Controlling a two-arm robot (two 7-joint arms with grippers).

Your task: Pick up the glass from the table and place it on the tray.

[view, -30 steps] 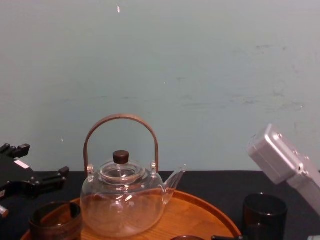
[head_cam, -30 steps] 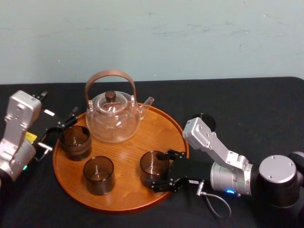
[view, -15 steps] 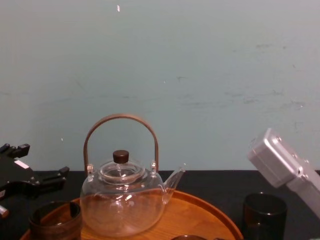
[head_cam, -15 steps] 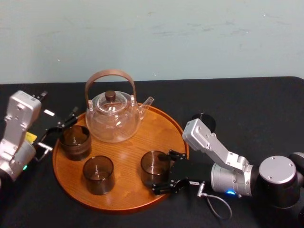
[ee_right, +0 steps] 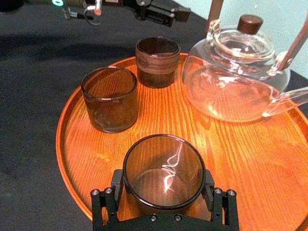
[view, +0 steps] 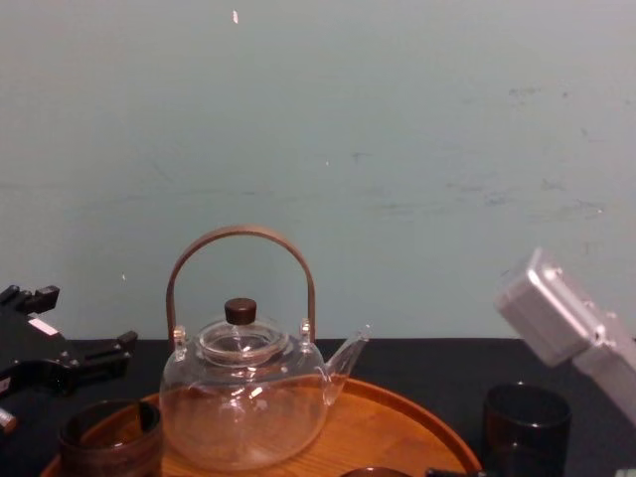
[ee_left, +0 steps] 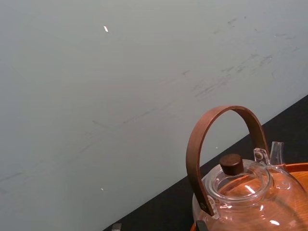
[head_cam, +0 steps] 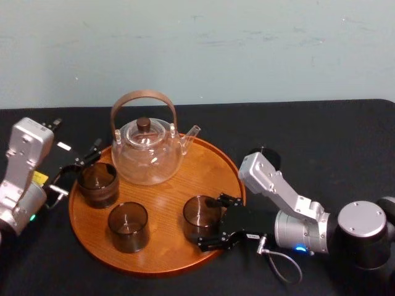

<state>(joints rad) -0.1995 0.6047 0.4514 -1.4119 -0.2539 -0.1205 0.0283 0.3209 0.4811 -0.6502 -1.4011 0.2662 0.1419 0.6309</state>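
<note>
On tray (head_cam: 166, 203): glass (head_cam: 197, 213) near-right, just inside rim; bare wood between it and teapot (head_cam: 147, 154). Grip: right gripper (head_cam: 205, 222) open around glass sides; left gripper (head_cam: 77, 134) idle far-left, jaws spread.

even, fairly bright light; white glints inside the glass (ee_right: 163, 173), soft shadows.

A scuffed pale green wall (head_cam: 247, 49) is rising behind a table (head_cam: 333, 139) that is wearing plain black cloth
</note>
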